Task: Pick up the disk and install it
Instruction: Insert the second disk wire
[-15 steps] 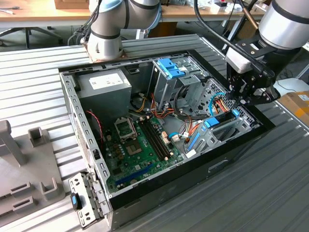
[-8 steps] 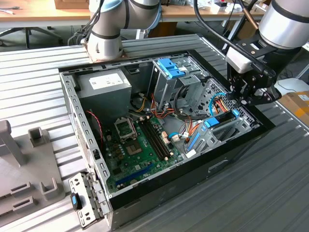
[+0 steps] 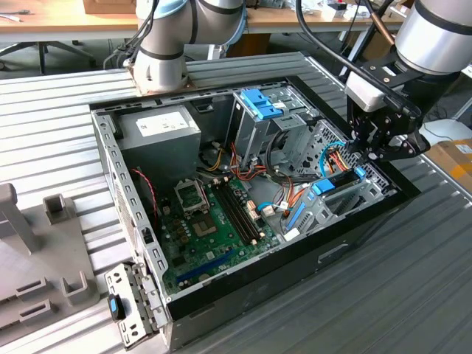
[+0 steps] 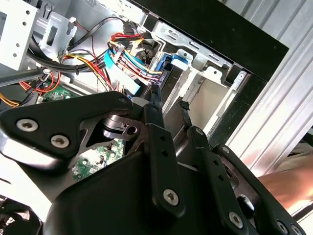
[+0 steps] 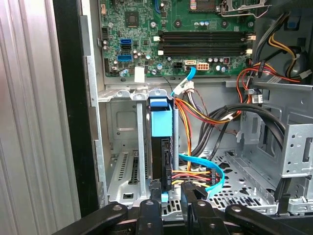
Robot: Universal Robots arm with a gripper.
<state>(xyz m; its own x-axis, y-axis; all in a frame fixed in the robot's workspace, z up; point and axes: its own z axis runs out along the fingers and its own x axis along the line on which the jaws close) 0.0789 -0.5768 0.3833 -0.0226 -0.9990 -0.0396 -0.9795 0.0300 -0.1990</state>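
The disk [image 5: 160,147] stands on edge in the drive bay [image 5: 128,166] at the corner of the open case [image 3: 133,221], its blue tab [image 3: 325,186] toward the motherboard [image 3: 210,221] (cables [image 5: 205,171] run just beside it). The gripper [image 3: 366,151] hangs over the disk's far end, at the exterior view's right. In both wrist views its fingers [image 5: 155,192] sit at the disk's end with a gap between them; it seems released, though contact is hard to judge.
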